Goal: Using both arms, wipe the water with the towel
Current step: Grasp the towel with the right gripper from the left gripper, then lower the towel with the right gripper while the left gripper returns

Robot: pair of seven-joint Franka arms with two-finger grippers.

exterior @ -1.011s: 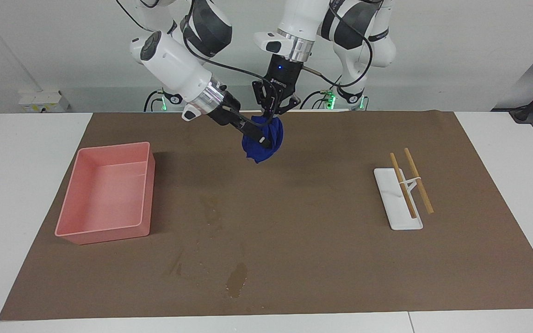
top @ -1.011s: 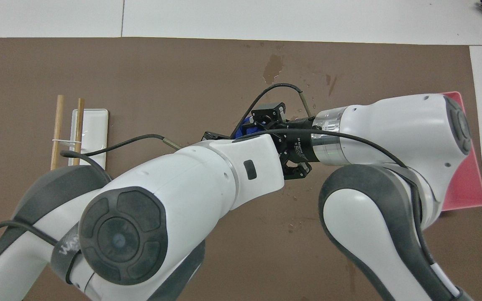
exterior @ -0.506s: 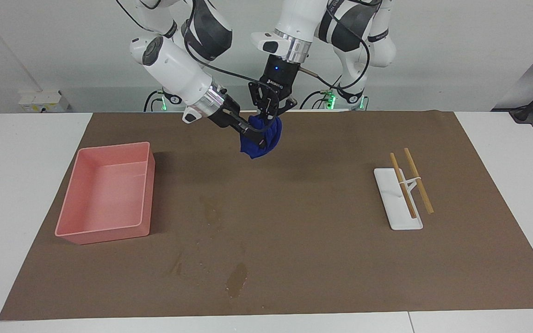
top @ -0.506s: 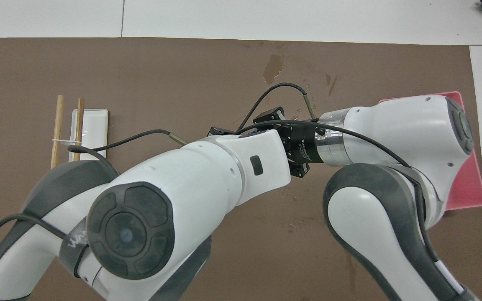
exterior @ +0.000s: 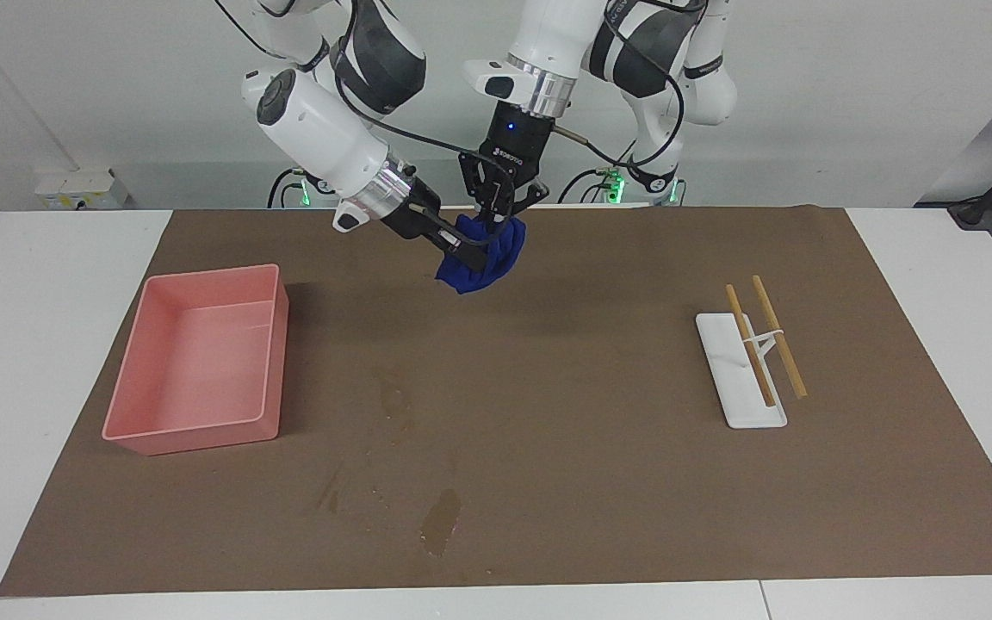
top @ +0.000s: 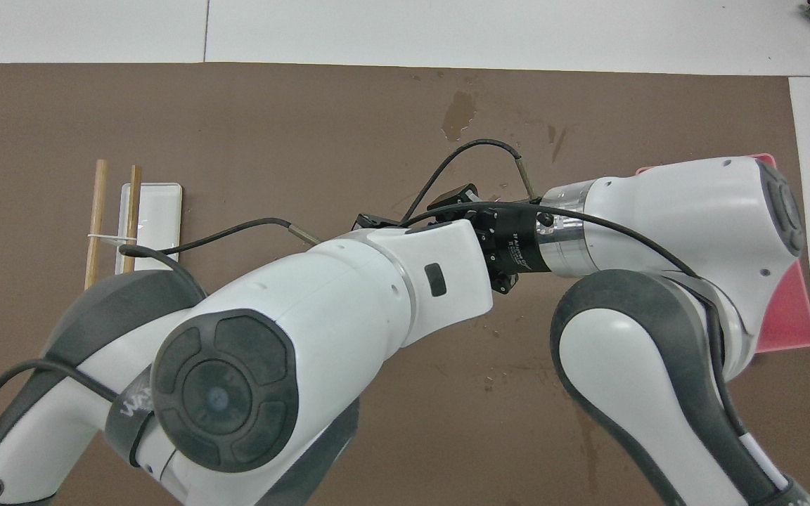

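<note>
- The towel [exterior: 480, 258] is a small royal-blue cloth, bunched into many folds and hanging in a lump up in the air over the brown mat [exterior: 599, 482], at about 12 o'clock on the mat in the facing view.
- The left gripper [exterior: 496, 222] comes down on the towel from above, fingers closed on its top.
- The right gripper [exterior: 461, 245] reaches in from 10 o'clock, slanting down, fingers closed on the towel's side; both grippers hold the same cloth.
- In the overhead view the arms hide the towel.
- The water [exterior: 442, 522] lies on the mat at about 6 o'clock in the facing view: 1 long dark glossy puddle, with fainter streaks [exterior: 330, 495] toward the right arm's end and nearer the robots.
- The pink tray [exterior: 265, 362] sits at 9 o'clock on the mat, nothing in it.
- A white dish [exterior: 724, 379] sits at 3 o'clock, with 2 wooden sticks [exterior: 778, 336] across it, joined by a white band.
</note>
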